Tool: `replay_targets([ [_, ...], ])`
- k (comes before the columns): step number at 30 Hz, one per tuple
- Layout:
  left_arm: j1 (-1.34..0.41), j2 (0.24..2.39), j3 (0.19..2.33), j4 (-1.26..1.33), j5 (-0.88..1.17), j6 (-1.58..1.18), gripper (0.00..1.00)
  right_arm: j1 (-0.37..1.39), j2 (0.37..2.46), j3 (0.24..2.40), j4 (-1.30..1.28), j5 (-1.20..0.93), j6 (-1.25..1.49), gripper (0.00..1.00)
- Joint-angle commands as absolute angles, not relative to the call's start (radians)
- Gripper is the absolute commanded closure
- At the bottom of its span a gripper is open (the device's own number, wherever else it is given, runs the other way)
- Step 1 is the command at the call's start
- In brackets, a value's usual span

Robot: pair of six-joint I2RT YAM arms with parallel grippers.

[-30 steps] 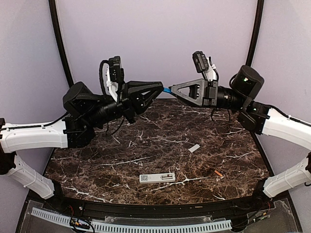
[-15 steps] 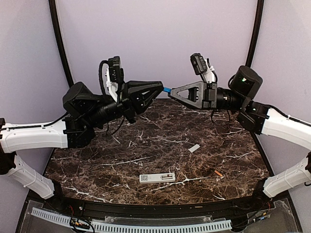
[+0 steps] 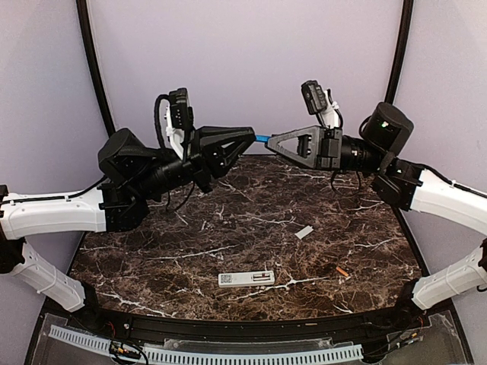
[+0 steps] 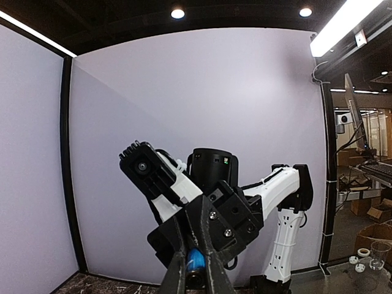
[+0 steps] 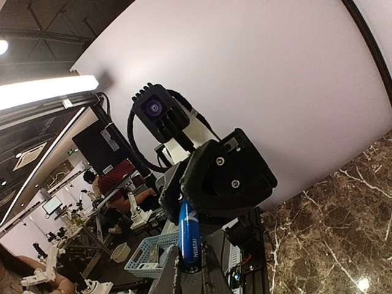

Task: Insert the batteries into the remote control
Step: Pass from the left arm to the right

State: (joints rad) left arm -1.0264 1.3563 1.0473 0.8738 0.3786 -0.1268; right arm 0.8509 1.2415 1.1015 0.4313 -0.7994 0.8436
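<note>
Handover is what the two arms seem to be carrying out high above the table (image 3: 190, 228). The blue battery (image 3: 262, 138) is hanging in the air between the left gripper (image 3: 252, 135) and the right gripper (image 3: 269, 141), which are meeting tip to tip near the back wall. The right gripper is clamping one end of it, its fingers flanking the cell's base in the right wrist view, likely so that the other end is sticking out for the other arm. The left gripper's jaws are sitting narrow on either side of that free end, but I cannot tell whether they are pinching it. The battery's long axis is running nearly level, left to right, in line with both grippers, free end pointing at the left gripper. The pass is probably aiming at a grip better suited to laying it into the remote control (image 3: 246, 278), which is lying flat near the front edge, long axis left to right, well apart from the grippers. The orange battery (image 3: 342, 271) is lying to the remote's right, and the small pale cover (image 3: 303, 232) is lying further back.
</note>
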Motion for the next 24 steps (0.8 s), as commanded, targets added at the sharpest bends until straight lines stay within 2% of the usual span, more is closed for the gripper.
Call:
replay_targets([
  [1,-1.030,1.353,1.033,0.876,0.369,-0.124,1.00,0.862,1.233,1.114,0.466,-0.809,0.831,0.94],
  [6,-1.029,1.349,1.020,0.868,0.370,-0.126,1.00,0.862,1.235,1.111,0.463,-0.810,0.826,0.97],
  [10,-1.029,1.346,1.018,0.859,0.378,-0.125,1.00,0.862,1.235,1.115,0.446,-0.804,0.817,0.83],
  [15,-1.029,1.347,1.017,0.852,0.391,-0.124,1.00,0.862,1.229,1.118,0.431,-0.792,0.807,0.81],
  [24,-1.029,1.348,1.019,0.838,0.394,-0.120,1.00,0.862,1.229,1.118,0.428,-0.802,0.803,0.95],
])
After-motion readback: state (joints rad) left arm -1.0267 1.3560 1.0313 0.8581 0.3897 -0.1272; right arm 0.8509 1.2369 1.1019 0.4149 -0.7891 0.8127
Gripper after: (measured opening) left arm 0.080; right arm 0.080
